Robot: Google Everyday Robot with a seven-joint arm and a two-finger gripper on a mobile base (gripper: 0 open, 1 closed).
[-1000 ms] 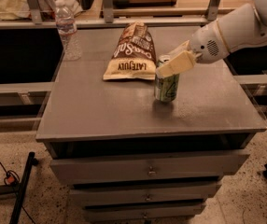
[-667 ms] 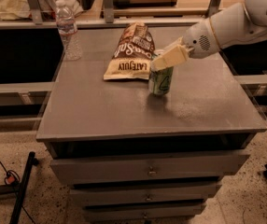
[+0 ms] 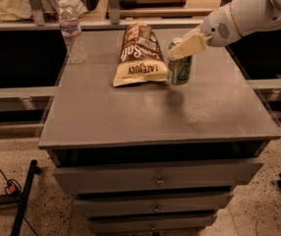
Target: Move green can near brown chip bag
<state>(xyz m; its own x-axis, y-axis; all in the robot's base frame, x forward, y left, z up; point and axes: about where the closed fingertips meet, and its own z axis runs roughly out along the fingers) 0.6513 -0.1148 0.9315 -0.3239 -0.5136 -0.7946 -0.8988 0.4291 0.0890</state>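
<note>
The green can [image 3: 181,69] stands upright on the grey cabinet top [image 3: 155,112], just right of the brown chip bag [image 3: 140,55], close to its tan-yellow "LATE JULY" end. My gripper [image 3: 181,50] reaches in from the upper right on a white arm and is shut on the can's upper part, with a cream finger [image 3: 189,45] across its top. The can's base looks at or just above the surface. The bag lies flat, its dark brown end pointing to the back.
A clear plastic water bottle [image 3: 71,32] stands at the cabinet top's back left corner. Drawers [image 3: 156,180] fill the cabinet front below. A shelf rail [image 3: 130,24] runs behind the cabinet. A black stand leg [image 3: 25,195] and a cable lie on the floor at left.
My gripper has carried the green can toward the back, still right beside the chip bag.
</note>
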